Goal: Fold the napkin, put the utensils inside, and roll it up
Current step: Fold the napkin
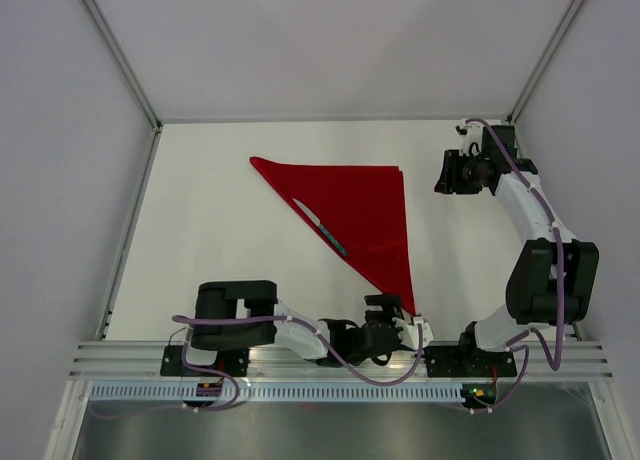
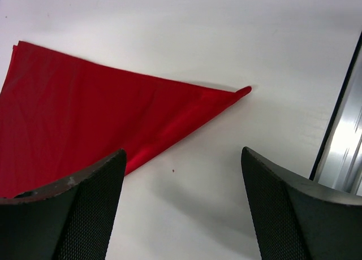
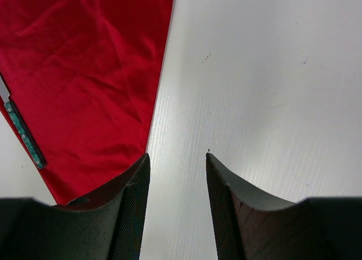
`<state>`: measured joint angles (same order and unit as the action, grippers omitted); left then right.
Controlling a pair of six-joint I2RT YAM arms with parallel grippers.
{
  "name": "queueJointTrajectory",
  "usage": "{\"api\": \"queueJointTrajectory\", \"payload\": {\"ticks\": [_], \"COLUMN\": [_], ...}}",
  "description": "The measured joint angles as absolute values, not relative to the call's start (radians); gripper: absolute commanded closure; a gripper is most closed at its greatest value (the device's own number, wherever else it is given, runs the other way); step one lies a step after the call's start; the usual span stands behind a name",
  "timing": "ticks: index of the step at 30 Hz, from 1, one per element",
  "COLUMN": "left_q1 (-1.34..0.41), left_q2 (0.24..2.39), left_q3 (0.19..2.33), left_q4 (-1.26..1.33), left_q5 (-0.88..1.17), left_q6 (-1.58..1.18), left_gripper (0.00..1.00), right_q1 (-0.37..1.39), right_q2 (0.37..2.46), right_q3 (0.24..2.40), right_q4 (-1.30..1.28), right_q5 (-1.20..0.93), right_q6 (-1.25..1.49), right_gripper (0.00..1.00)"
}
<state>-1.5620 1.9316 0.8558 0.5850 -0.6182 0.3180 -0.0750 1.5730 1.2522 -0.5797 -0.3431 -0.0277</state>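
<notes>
Folding looks done: the napkin [image 1: 365, 215] lies flat on the table [image 1: 220, 260] as a red triangle, two layers showing at its square corner, so the first step reads as complete. One slender utensil [image 1: 320, 227], pale metal at one end and a teal handle at the other, rests along the napkin's long diagonal edge about midway, partly on the cloth. I can see no second utensil anywhere around the napkin, so the placing step seems at best partly finished. Rolling has not begun, since no edge of the napkin is turned over or curled. The left gripper [image 2: 182, 152] hovers just short of the napkin's sharp near corner with its fingers spread wide and only bare table between them, holding nothing. The right gripper [image 3: 177, 156] sits just beside the napkin's straight right edge, close to the square corner, its fingers apart over bare table and likewise empty. By my reading, what remains is to settle the utensil well inside the napkin and roll the cloth around it.
</notes>
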Motion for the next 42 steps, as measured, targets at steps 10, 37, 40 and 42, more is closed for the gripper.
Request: {"api": "queueJointTrajectory", "payload": {"ticks": [10,37,40,42], "left_q1": [-1.562,-1.562,-1.562,-1.562], "left_q2": [2.000,2.084,2.084,2.085], "left_q3": [0.924,1.011,1.014,1.015], "left_q4": [0.610,0.599,0.594,0.593], "left_q5": [-0.582,-0.522,-0.522,-0.521], "left_q6": [0.320,0.320,0.320,0.319], "left_gripper": [0.31,0.79,0.80,0.88], "right_q1": [-0.075,-0.075,-0.075,-0.075], "right_q2": [1.571,1.571,1.571,1.571], "right_q3": [1.248,1.248,1.248,1.247], "right_q4": [-0.575,-0.568,-0.568,-0.568], "right_q5": [-0.343,-0.344,-0.344,-0.345], "right_q6": [-0.028,-0.028,-0.028,-0.028], "right_gripper": [0.50,0.51,0.51,0.51]}}
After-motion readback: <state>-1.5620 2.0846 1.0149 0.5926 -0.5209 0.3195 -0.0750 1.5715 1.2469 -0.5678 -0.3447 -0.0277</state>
